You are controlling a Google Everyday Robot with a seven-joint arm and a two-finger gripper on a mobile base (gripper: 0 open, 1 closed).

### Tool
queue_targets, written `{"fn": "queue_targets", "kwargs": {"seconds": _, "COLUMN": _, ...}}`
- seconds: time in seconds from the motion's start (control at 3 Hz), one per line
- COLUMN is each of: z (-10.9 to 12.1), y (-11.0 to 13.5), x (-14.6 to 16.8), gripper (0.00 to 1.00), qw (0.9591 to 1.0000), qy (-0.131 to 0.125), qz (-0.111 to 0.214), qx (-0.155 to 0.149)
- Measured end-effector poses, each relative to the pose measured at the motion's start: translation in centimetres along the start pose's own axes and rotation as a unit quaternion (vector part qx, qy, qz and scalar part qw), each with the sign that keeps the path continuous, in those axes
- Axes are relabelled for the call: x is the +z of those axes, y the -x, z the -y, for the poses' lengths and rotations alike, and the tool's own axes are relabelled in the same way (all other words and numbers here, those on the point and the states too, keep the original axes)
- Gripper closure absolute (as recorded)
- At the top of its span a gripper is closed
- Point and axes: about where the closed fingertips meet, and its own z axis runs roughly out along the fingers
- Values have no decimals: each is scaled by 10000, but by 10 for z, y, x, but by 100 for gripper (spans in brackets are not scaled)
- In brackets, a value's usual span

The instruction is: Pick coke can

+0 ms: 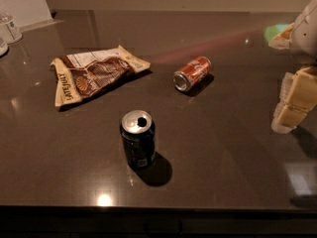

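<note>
The coke can is red with white lettering and lies on its side on the dark table, its silver end facing front-left. My gripper is at the right edge of the view, cream-coloured, hovering over the table to the right of the coke can and a little nearer to me. It is well apart from the can and holds nothing that I can see.
A dark navy can stands upright in front of the coke can. A chip bag lies to the left. Clear bottles and a white stand sit at the far left corner. The table's front edge runs along the bottom.
</note>
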Motion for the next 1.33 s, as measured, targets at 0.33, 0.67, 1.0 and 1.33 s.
{"fn": "queue_targets", "kwargs": {"seconds": 0.33, "z": 0, "y": 0, "x": 0, "gripper": 0, "qw": 10000, "qy": -1, "qz": 0, "qx": 0}}
{"fn": "queue_targets", "kwargs": {"seconds": 0.67, "z": 10, "y": 9, "x": 9, "gripper": 0, "qw": 9997, "qy": 30, "qz": 118, "qx": -229}}
{"fn": "queue_targets", "kwargs": {"seconds": 1.0, "z": 28, "y": 28, "x": 28, "gripper": 0, "qw": 9975, "qy": 139, "qz": 276, "qx": -633}}
{"fn": "queue_targets", "kwargs": {"seconds": 1.33, "z": 50, "y": 55, "x": 52, "gripper": 0, "qw": 9928, "qy": 242, "qz": 467, "qx": -1075}}
